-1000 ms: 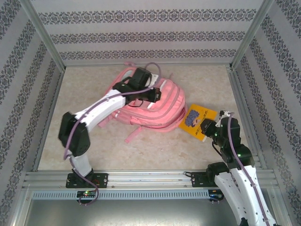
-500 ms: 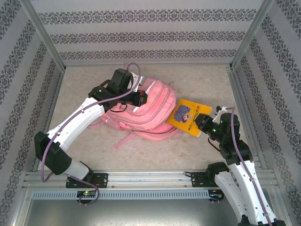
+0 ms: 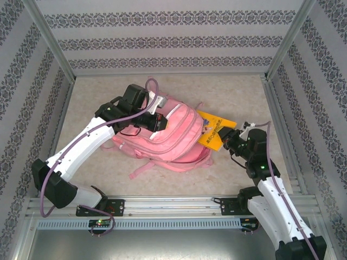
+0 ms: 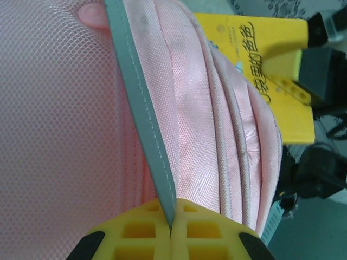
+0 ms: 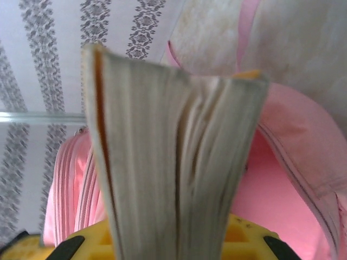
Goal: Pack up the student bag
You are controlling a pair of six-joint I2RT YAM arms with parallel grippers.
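The student bag (image 3: 176, 138), a large pink backpack, lies mid-table with its top raised at the left. My left gripper (image 3: 159, 122) is shut on its grey-white reflective stripe (image 4: 142, 108); in the left wrist view the yellow fingers (image 4: 135, 233) pinch that stripe. My right gripper (image 3: 225, 138) is shut on a thick yellow book (image 3: 213, 130), whose far edge meets the bag's right side. From the right wrist I see the book's page edges (image 5: 173, 151) upright between the jaws, with pink fabric (image 5: 271, 200) behind. The book (image 4: 271, 59) also shows past the bag.
Patterned walls and metal posts (image 3: 54, 49) close in the table on three sides. An aluminium rail (image 3: 173, 205) runs along the near edge. A loose pink strap (image 3: 142, 168) trails toward the front. Bare tabletop (image 3: 233, 92) lies behind the book.
The left arm has swung left and pulled the bag with it, lifting its top. The right gripper has carried the book left until it reaches the bag's side.
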